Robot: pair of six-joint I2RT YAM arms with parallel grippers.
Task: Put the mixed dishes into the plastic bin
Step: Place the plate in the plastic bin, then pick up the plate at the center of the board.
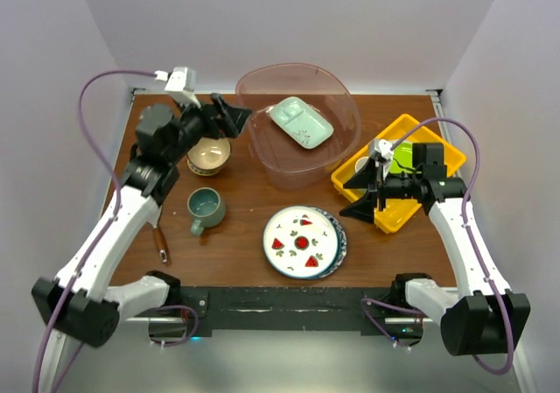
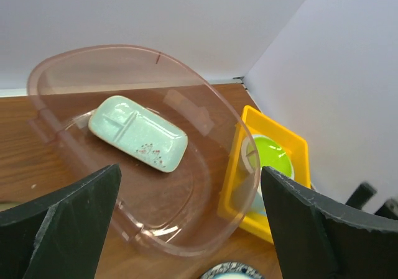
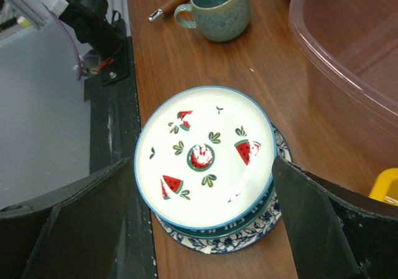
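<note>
Mint tray (image 1: 300, 122) lies inside the pinkish bin (image 1: 282, 171) (plates (image 1: 302, 241), mug (image 1: 206, 206), bowl (image 1: 208, 154) outside).

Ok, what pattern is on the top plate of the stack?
Top plate: white, red watermelon slices, green leaves, blue rim; clearest in right wrist view.

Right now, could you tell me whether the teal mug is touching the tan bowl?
Apart. The top external view shows bare tabletop between the teal mug and the tan bowl.
</note>
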